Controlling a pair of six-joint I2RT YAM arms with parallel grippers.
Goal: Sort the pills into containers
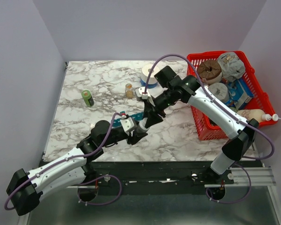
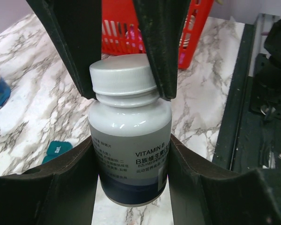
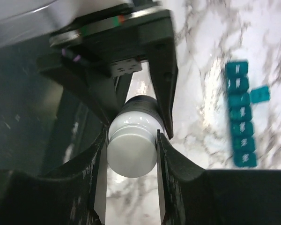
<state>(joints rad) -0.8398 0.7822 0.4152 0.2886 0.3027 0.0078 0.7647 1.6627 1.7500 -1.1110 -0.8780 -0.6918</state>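
Left end effector (image 2: 131, 146) pinches the smooth vitamin bottle (image 2: 129, 136) by its body, right end effector (image 3: 132, 140) clamps its cap (image 2: 123, 75), and the light, stiff teal pill organizer (image 3: 240, 117), likely to slide if nudged, lies mid-table nearby.

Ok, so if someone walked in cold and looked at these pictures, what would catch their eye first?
Both arms meet in the middle on one white vitamin B bottle: the left gripper clamps its body while the right gripper grips its cap. Beside them lies the teal pill organizer, one lid swung out sideways, and at the right edge stands a red basket crammed with goods.
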